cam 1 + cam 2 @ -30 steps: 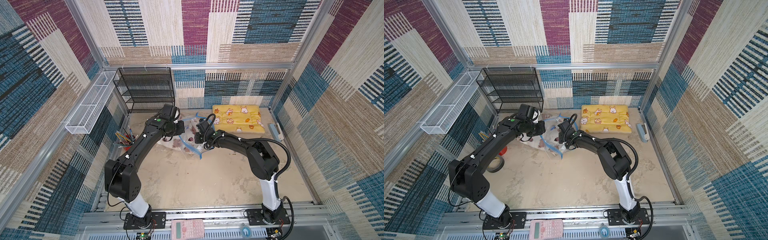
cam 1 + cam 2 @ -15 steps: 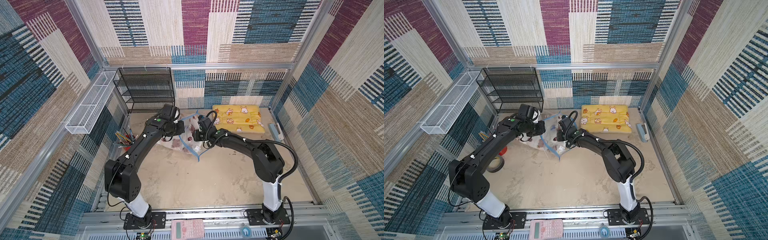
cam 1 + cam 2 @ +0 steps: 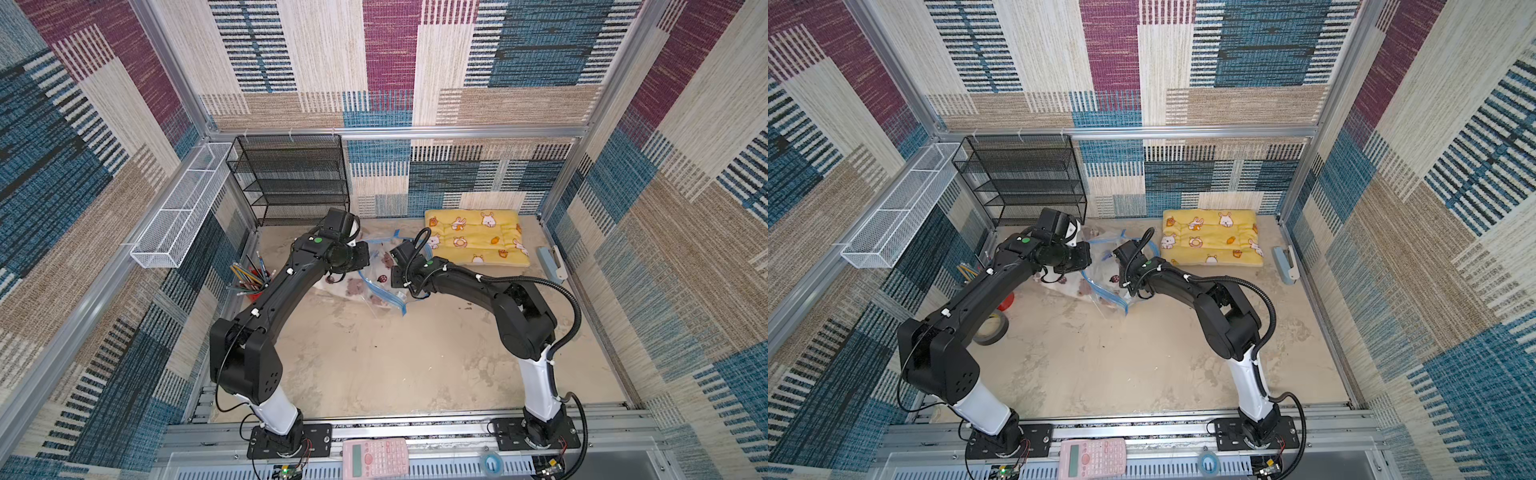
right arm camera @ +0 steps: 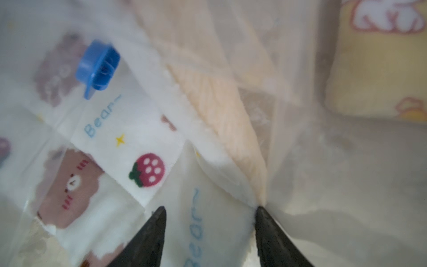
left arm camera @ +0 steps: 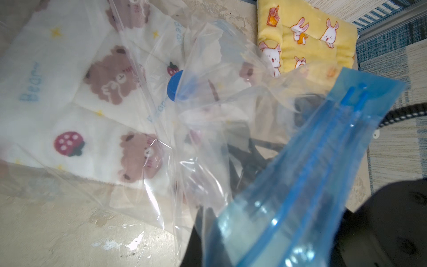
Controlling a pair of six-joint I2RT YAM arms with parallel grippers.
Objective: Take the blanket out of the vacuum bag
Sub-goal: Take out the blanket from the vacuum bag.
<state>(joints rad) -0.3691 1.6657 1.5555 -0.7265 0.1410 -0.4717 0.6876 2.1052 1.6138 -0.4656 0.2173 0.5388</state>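
bag: vacuum bag (image 3: 376,291) on the table (image 3: 374,374), about 12 o'clock from table centre in both top views, crumpled, between the two wrists.
zip strip: blue zip strip (image 5: 312,173), raised off the table and running into the left gripper.
left gripper: left gripper (image 3: 361,262) is clamped together on the bag's zip-strip edge.
right gripper: right gripper (image 4: 210,219) has its tips apart, nothing pinched. A blanket fold lies between them and one tip touches the fold's edge.
blanket: white blanket (image 5: 57,92) with a bear and strawberry print, folded, seen through the clear plastic. Can't tell if any part is outside.
valve cap: round blue valve cap (image 4: 99,67) on the plastic over the blanket.
yellow pad: rabbit-print yellow pad (image 3: 478,241), flat, at 2 o'clock from the bag, near it.
other: mesh shelf (image 3: 291,187) at 11 o'clock, calculator (image 3: 376,457) at 6 o'clock.
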